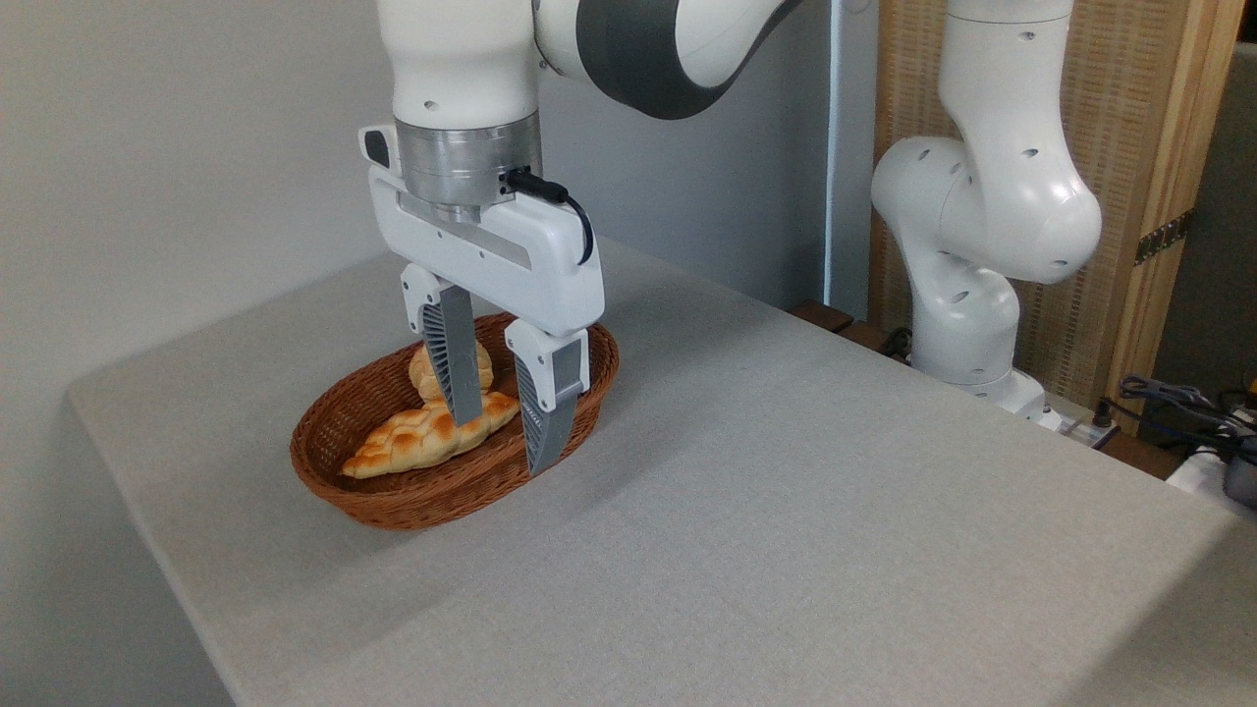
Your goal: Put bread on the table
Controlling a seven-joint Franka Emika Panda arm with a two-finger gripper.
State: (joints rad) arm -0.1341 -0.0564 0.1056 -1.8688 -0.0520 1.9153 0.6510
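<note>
Two bread items lie in an oval brown wicker basket (432,491) at centre left of the frame, on the light grey table (786,511). The bread (481,361) named in the task, a small pale golden bun with browner patches, sits at the rear of the basket interior; only parts of it show on either side of the grey finger that crosses in front of it. A long braided loaf (417,442) with pointed ends lies in front of the bun, running from the lower left of the basket toward its centre right, and appears to touch the bun, though the contact line is hidden.

The gripper (499,432) of the white arm (462,69) descends from the top centre of the frame and points straight down over the basket. Its jaws stand fully open with nothing held between them. The left finger (452,358) ends over the junction of bun and loaf; whether its tip touches either cannot be told. The right finger (550,412) overlaps the near right rim of the basket in this view; whether it is inside or outside the rim cannot be told. A black cable (574,211) loops from the gripper body.

The arm's white base column (972,226) rises at upper right, beyond the far table edge, before a wood-framed woven panel (1129,118). Dark cables (1169,398) lie at the right margin. A plain pale wall (167,147) fills the upper left.
</note>
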